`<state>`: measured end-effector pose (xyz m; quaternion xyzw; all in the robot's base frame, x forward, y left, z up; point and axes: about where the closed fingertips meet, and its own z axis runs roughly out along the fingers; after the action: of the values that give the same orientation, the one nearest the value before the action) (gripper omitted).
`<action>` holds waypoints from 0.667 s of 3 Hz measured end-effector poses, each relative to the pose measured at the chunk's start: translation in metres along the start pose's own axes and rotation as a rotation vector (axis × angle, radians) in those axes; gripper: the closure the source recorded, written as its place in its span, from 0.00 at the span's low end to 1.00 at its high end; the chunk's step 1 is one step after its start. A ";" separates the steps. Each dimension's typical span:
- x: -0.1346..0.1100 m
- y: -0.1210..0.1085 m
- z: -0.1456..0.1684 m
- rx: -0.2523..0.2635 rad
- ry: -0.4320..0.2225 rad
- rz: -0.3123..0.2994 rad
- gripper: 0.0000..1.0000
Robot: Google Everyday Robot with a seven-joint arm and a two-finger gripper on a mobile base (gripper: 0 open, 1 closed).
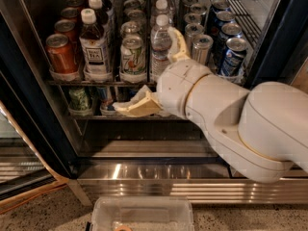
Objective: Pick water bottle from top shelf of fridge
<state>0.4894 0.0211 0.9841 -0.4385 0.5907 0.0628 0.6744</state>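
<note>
The gripper (pixel 147 72) sits just in front of the water bottle (pixel 161 44) on the top shelf (pixel 103 83), jaws spread wide, seemingly to straddle it before closing

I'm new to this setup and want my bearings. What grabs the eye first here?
The big white arm fills the right side, reaching into the fridge. Its claw is open at the front of the top shelf, with one finger just right of the water bottle and the other below the rack's edge. Left of it stand a dark tea bottle and a red can.
</note>
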 end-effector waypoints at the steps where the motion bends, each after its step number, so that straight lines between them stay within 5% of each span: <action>1: 0.000 0.000 0.000 0.000 0.000 -0.001 0.00; 2: 0.007 -0.013 0.002 0.067 0.020 0.006 0.00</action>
<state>0.5007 0.0119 0.9847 -0.4143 0.6007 0.0406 0.6825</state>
